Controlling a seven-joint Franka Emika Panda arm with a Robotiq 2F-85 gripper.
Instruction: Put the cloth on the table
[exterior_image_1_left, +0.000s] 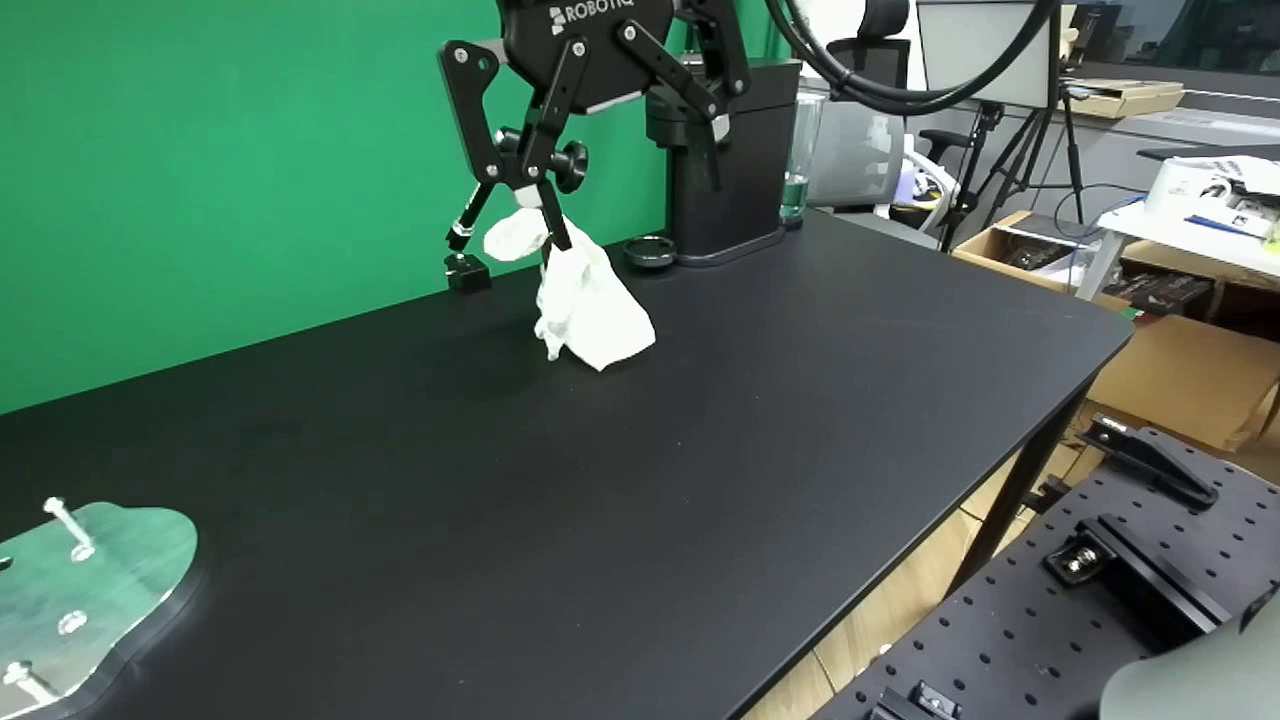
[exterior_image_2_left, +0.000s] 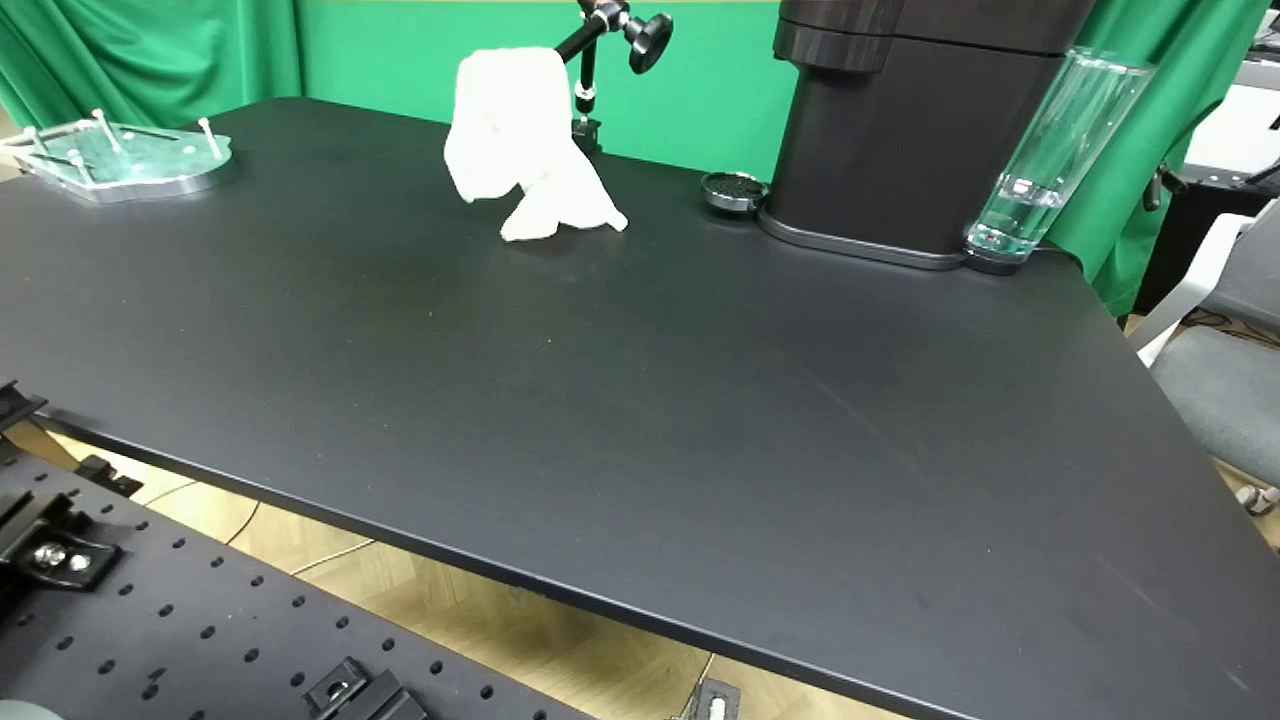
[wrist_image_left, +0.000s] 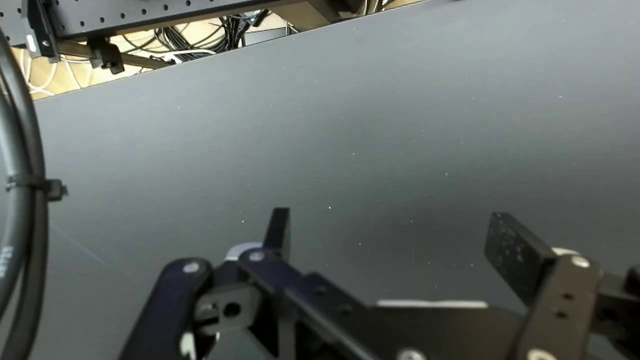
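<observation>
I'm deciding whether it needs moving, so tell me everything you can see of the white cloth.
The white cloth looks thin, soft, plain and creased, with uneven edges. It is not spread flat: its upper part is raised above the black table, seemingly draped over a black jointed stand, and its lower end hangs in folds to or near the surface; contact there is unclear. In an exterior view a finger of the open gripper crosses in front of it, but no grip shows.
</observation>
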